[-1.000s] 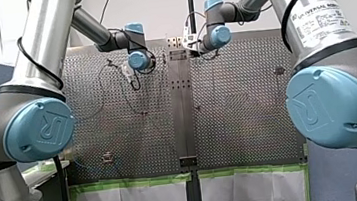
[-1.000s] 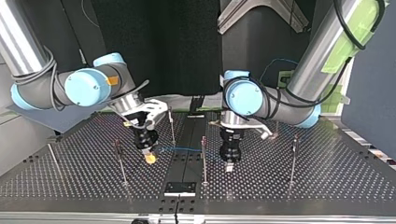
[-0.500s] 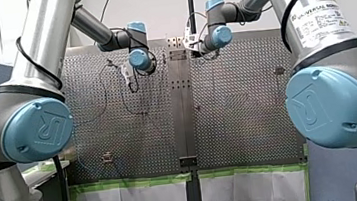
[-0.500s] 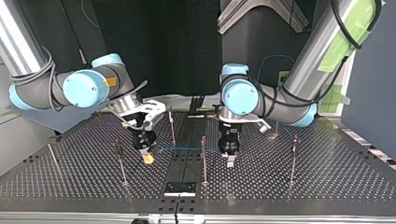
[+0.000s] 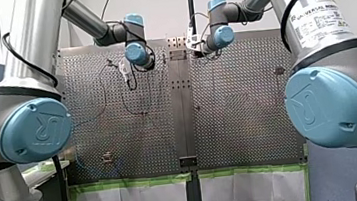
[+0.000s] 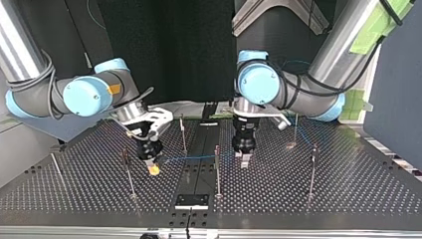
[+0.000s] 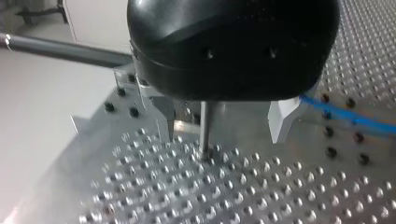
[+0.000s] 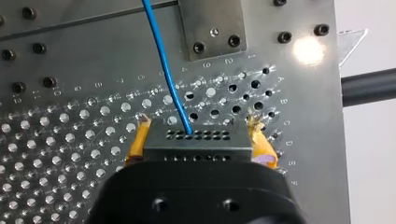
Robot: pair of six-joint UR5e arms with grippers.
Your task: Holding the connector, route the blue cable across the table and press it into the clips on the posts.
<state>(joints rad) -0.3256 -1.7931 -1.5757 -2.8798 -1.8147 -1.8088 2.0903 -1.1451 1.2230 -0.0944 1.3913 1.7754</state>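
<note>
Blue cable (image 6: 191, 159) ran, as you saw in the top view, from the right gripper (image 6: 154, 169) past the centre post (image 6: 217, 167) toward the left gripper (image 6: 244, 161) just beyond that post. In the left wrist view, you saw its metal fingers (image 7: 164, 114) spread wide on nothing, a thin post (image 7: 204, 126) showing through the gap, cable just outside one finger. In the right wrist view, yellow pads (image 8: 139, 140) clamped the connector (image 8: 198, 140), cable leading ahead.
</note>
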